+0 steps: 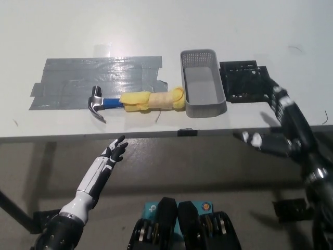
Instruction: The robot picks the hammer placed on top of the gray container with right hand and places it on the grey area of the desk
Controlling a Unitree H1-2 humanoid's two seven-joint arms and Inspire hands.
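The right hand (278, 122) hangs off the near right edge of the surface (218, 21), fingers spread and holding nothing. It sits below and to the right of the gray container (203, 83), well apart from the hammer (138, 101). The left hand (115, 151) rests below the near edge, fingers apart, empty.

The hammer lies flat with its steel head and blue neck on the grey area (99, 78) of tape, while its yellow-wrapped handle runs right onto bare white surface, its end just beside the container's left wall.

The placement looks done, so the risks are few. A careless sweep of the right arm across the surface could knock the container into the handle and push the hammer off the tape. The handle's overhang could also count against the placement.
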